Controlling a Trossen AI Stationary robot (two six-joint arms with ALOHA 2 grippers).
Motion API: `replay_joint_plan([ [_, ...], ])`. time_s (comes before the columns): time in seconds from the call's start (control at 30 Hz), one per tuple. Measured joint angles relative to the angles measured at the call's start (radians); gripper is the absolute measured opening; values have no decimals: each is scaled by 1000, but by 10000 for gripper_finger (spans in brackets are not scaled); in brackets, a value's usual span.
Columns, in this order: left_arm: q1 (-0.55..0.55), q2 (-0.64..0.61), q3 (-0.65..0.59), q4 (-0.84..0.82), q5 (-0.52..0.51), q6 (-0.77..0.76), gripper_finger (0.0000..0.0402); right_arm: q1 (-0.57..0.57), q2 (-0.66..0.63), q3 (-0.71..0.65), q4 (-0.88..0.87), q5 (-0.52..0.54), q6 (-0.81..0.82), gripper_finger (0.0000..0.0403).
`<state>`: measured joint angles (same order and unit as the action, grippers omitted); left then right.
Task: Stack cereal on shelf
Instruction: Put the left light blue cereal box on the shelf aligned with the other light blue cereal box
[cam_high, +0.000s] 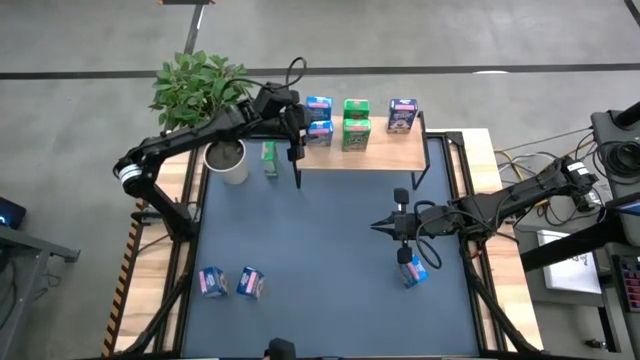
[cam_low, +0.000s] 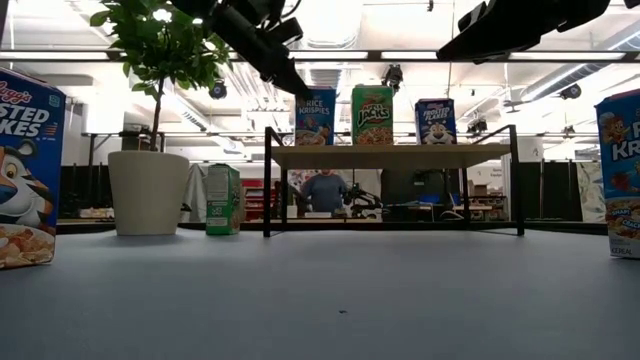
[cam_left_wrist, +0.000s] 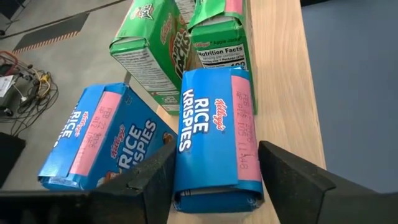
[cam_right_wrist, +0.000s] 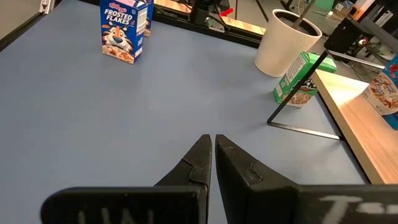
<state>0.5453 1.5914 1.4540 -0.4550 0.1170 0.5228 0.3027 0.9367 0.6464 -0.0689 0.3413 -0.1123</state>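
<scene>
The wood shelf (cam_high: 390, 150) stands at the mat's far edge. On it are two light blue cereal boxes (cam_high: 318, 105), two green ones (cam_high: 356, 133) and a dark blue one (cam_high: 403, 115). My left gripper (cam_left_wrist: 216, 155) reaches in from the table's left, slanting down. It is open, with one finger on each side of the nearer light blue Rice Krispies box (cam_left_wrist: 214, 137), which stands on the shelf's left end (cam_low: 315, 118). My right gripper (cam_right_wrist: 213, 140) hangs shut above the mat (cam_high: 300, 240), right of centre (cam_high: 380, 226), with nothing in it. My left gripper's fingers (cam_left_wrist: 155, 180) stand close along the two sides of the Rice Krispies box, near the end (cam_left_wrist: 217, 199) closest to the wrist. I cannot tell whether they touch it. The box rests on the plank.
A green box (cam_high: 270, 160) stands on the mat beside a white plant pot (cam_high: 228, 160), left of the shelf. Two boxes (cam_high: 230, 283) sit near the mat's near left corner. A light blue one (cam_high: 412, 270) sits under my right arm. The mat's middle is bare.
</scene>
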Motion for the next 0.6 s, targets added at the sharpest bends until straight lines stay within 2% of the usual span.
replay_joint_plan([
  [0.6,0,-3,100,-21,-2,12,198,0,0,0,0,0,-3,12],
])
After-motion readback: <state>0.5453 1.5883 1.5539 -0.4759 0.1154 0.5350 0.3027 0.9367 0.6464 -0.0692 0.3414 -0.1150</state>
